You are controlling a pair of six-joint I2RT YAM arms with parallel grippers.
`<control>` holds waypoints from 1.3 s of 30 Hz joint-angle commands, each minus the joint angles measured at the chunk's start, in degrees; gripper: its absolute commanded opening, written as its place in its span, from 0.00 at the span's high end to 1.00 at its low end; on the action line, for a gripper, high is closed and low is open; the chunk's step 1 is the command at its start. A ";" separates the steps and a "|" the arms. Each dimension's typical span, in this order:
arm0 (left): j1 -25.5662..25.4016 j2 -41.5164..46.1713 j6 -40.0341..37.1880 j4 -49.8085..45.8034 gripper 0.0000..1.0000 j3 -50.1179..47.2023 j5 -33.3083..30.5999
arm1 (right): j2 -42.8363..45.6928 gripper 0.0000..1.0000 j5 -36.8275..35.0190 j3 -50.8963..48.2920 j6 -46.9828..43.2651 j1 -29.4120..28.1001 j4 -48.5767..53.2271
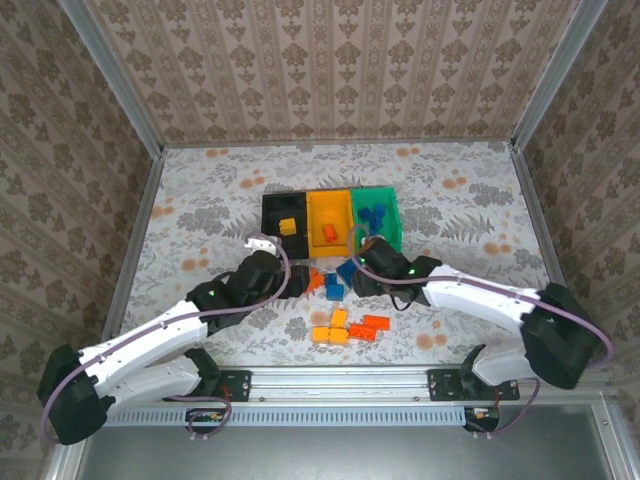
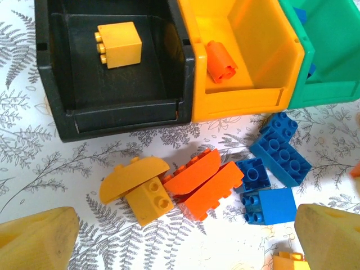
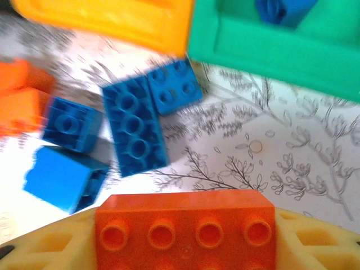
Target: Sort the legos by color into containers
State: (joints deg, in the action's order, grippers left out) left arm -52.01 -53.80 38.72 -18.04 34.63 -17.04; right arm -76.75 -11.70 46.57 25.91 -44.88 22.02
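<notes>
The three bins stood joined in a row toward the middle of the patterned surface (image 1: pixel 200 200): the black bin (image 2: pixel 56 84) on the left, the orange-yellow bin (image 2: pixel 236 107) in the middle, and the green bin (image 2: pixel 326 90) on the right. A yellow brick (image 2: pixel 118 45) lay on the floor of the black bin. A red-orange cylinder piece (image 2: pixel 220 62) rested in the orange-yellow one, and something blue (image 3: pixel 278 10) showed inside the green one.

Most of the loose legos lay scattered just in front of the bins. A curved yellow piece (image 2: pixel 134 177) leaned on a small yellow block (image 2: pixel 149 203). Beside them were two red-orange pieces (image 2: pixel 205 183) pressed together, and to their right was a cluster of blue bricks (image 2: pixel 275 169). More bricks (image 1: pixel 345 328), yellow-orange and red-orange, sat nearer the arms.

The left claw (image 2: pixel 180 230) hung over that pile with its fingers spread wide, holding nothing. The right claw (image 3: pixel 185 239) was near the front of the green and orange-yellow bins. Its fingers were clamped on a long red-orange brick (image 3: pixel 185 216), whose row of four studs faced the wrist camera. That view was smeared, so I could not tell how high above the surface the brick was.
</notes>
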 commanded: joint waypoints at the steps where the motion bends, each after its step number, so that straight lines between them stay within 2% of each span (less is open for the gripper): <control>1: 0.58 2.27 2.01 -2.42 0.00 -2.03 -0.81 | 1.31 0.50 2.65 5.94 -2.04 0.06 2.76; 3: 0.53 3.17 2.63 -2.84 0.00 -3.02 -0.72 | -1.82 0.50 3.22 10.27 -2.25 0.07 2.61; 12: 0.63 5.26 4.60 -3.67 0.00 -5.69 1.28 | -26.99 0.49 0.01 32.45 -2.43 2.81 2.45; 17: 0.57 4.62 4.33 -3.52 0.00 -5.80 2.54 | -35.05 0.47 -1.17 39.68 -1.06 4.84 3.81; 20: 0.55 4.45 4.25 -3.66 0.00 -5.89 3.00 | -37.79 0.40 -1.27 42.28 -0.48 5.24 4.70; 23: 0.54 4.49 3.84 -3.75 0.00 -5.89 3.39 | -38.02 0.28 -0.02 43.16 -0.16 5.17 4.14; 26: 0.54 4.49 3.43 -4.01 0.00 -5.83 3.72 | -36.16 0.23 0.42 42.94 0.01 4.98 3.35; 32: 0.42 3.73 2.27 -3.93 0.00 -5.14 4.88 | -30.28 0.20 0.78 39.45 0.78 4.89 2.43; 39: -2.28 -1.76 -0.85 -1.87 0.01 -2.02 7.86 | -19.03 0.20 1.78 26.69 3.07 4.87 -1.06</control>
State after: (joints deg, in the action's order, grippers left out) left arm -52.58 -53.25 40.99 -20.78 29.78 -11.35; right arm -100.36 -10.39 77.97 27.22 -39.64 22.28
